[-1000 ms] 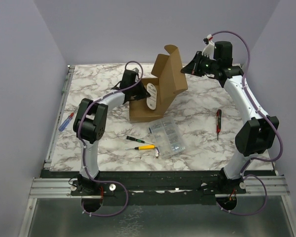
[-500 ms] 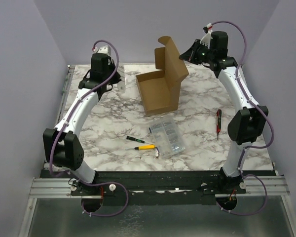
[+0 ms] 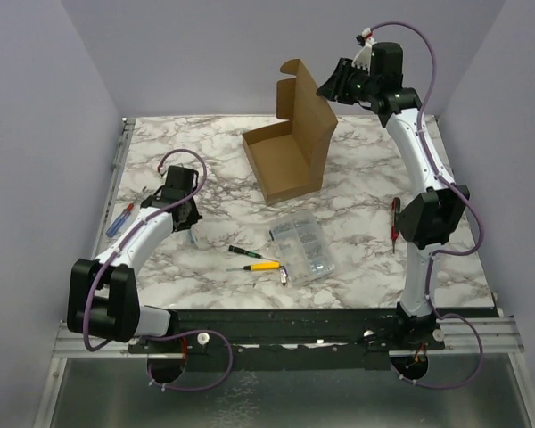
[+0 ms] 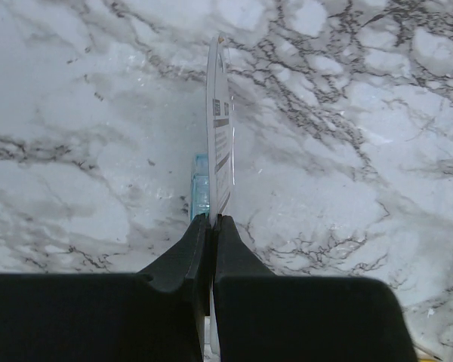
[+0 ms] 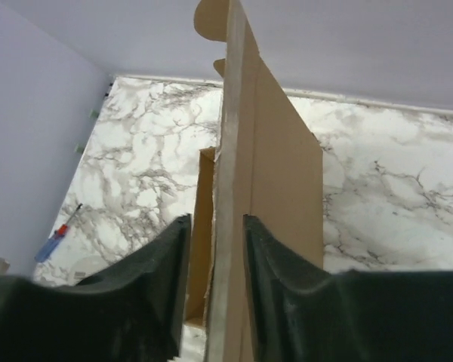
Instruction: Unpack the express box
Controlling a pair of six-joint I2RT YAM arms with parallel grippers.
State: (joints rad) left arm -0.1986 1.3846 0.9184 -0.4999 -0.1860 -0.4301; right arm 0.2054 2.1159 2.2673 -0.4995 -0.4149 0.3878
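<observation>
The express box, plain brown cardboard, stands open at the back middle of the table with its lid raised upright; its inside looks empty. My right gripper is up at the lid's top edge, open, and its fingers straddle the lid's edge with a gap on the left side in the right wrist view. My left gripper is low over the table's left part. It is shut on a thin white labelled card with a pale blue piece on its back, seen edge-on.
A clear compartment case lies in front of the box. Beside it are a yellow-handled screwdriver and a black-and-green one. A red screwdriver lies at the right, and a red-and-blue one by the left edge.
My left arm carried the white card out of the box and down to the table's left part. My right gripper rose with the lid, and its jaws have opened.
</observation>
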